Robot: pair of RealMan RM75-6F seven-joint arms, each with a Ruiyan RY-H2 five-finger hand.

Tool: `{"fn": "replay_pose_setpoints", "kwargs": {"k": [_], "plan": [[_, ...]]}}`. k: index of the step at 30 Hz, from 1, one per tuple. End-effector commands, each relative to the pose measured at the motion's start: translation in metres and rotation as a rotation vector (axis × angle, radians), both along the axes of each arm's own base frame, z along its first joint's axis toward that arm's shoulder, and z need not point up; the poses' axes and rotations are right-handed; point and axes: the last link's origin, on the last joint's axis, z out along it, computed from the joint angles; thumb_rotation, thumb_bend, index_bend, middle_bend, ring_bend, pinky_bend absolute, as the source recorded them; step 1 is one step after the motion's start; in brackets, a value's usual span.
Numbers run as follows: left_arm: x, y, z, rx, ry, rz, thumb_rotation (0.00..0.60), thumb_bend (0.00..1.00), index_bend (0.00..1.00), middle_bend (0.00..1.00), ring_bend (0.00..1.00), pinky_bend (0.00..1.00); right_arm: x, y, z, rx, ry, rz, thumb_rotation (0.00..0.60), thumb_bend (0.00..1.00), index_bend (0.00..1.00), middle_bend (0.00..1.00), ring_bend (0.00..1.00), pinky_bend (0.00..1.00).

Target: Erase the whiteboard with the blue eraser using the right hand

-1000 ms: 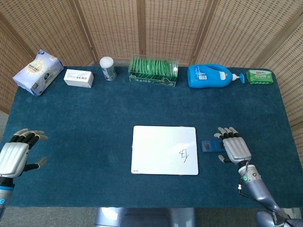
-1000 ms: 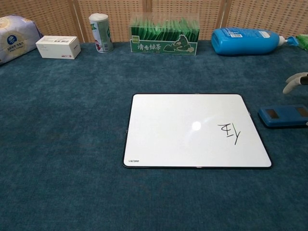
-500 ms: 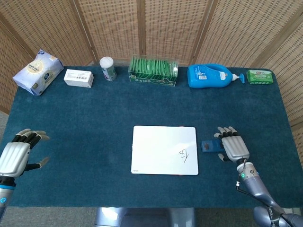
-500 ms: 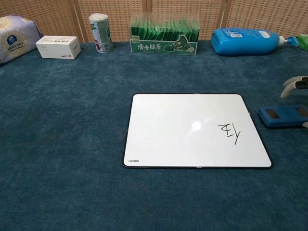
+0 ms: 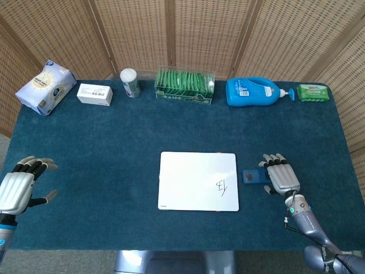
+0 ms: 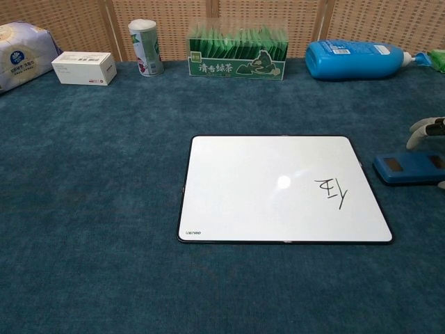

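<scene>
Nothing on the flat white rectangular whiteboard (image 5: 198,181) has been wiped yet, by the look of it: a small black scribble (image 5: 222,185) sits near its right edge, so picking up, wiping and everything after is left to do. Just off that right edge, on the dark blue cloth-covered table (image 5: 114,137), lies the small blue rectangular eraser (image 6: 409,168), apart from the board. The right hand (image 5: 282,177) hovers over the eraser's far end with its fingers spread, gripping nothing as far as I can judge; whether it touches the eraser is unclear. The left hand (image 5: 20,186) is idle at the near left, fingers apart
</scene>
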Motion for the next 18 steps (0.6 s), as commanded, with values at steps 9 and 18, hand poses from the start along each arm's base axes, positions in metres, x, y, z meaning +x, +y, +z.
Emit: {"fn": "replay_pose_setpoints", "kwargs": {"k": [9,18], "plan": [[-0.004,-0.005,0.004,0.013,0.004,0.007,0.600,0.27,0.33,0.29,0.25,0.17,0.005,-0.010,-0.008,0.001,-0.009,-0.002,0.600,0.28,0.56,0.17,0.01,0.12],[-0.007,-0.007,0.007,0.026,-0.003,0.010,0.600,0.27,0.33,0.29,0.26,0.17,0.016,-0.011,0.003,-0.040,-0.053,0.014,0.600,0.32,0.71,0.24,0.08,0.15]]}}
